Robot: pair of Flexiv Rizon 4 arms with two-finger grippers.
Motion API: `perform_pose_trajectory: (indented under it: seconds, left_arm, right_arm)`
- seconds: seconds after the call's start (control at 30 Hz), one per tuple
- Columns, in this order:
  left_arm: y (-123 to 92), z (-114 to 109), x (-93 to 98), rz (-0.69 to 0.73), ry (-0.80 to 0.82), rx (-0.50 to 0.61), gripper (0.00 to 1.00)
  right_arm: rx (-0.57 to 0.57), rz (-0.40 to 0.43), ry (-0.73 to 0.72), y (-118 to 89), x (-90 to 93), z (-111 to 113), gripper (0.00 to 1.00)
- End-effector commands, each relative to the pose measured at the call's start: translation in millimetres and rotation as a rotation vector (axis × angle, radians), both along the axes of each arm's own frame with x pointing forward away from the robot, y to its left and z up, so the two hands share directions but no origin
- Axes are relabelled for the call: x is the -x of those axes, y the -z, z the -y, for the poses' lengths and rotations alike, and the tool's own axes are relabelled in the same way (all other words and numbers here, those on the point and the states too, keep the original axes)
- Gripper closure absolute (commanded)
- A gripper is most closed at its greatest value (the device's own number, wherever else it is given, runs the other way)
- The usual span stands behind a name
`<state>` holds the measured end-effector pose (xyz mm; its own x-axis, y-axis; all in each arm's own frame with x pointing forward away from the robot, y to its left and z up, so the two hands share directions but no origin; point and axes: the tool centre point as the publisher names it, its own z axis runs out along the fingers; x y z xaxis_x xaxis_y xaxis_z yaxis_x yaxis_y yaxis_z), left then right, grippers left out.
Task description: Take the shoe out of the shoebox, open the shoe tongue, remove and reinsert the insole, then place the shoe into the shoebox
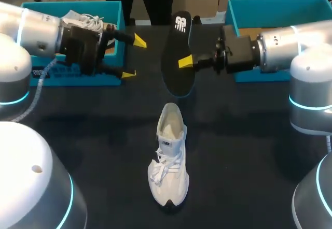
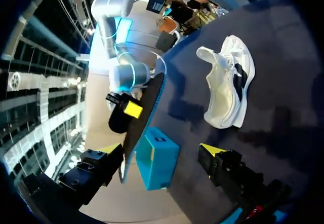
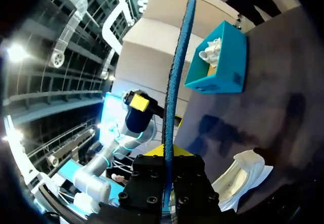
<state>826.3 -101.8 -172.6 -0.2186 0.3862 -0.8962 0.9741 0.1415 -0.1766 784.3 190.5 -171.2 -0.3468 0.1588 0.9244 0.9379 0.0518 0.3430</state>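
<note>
Head view: right claw (image 1: 187, 62) pinches the flat black insole (image 1: 178, 36); left claw (image 1: 134, 58) spread open.

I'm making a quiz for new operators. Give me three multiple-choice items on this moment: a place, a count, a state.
1. Where is the insole? A inside the shoe B in the right end effector C flat on the table
2. How many teal shoeboxes? A one B three C two
3. The left end effector is: A open, empty B shut on the shoe C shut on the insole
Answers: 1B, it grips the insole from both sides; 2C, one at each side; 3A, yellow tips apart, nothing between.
</note>
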Motion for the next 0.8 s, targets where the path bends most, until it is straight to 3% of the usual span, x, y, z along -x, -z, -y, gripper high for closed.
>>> perform_pose_trajectory:
  seconds: [0.03,0.1,0.6,0.67,0.8]
  left_arm:
    - [-9.1,-11.2,1.7,-0.35,-0.1,-0.282,0.0]
    - [-2.0,-10.7,-6.5,-0.468,-0.261,-0.475,0.0]
    - [-2.0,-10.7,-6.5,-0.468,-0.261,-0.475,0.0]
    - [-0.9,-3.4,-6.1,-0.622,-0.419,-0.636,0.0]
    - [1.2,-11.7,2.8,-0.837,-0.58,-0.723,0.0]
  right_arm:
    - [0.013,0.07,0.014,-4.0,8.0,3.5,1.0]
    - [0.014,0.095,0.01,-3.1,9.1,3.3,1.0]
    - [0.011,0.104,0.006,-1.1,9.6,3.6,1.0]
    - [0.011,0.104,0.006,-1.1,9.6,3.6,1.0]
    - [0.011,0.104,0.006,-1.1,9.6,3.6,1.0]
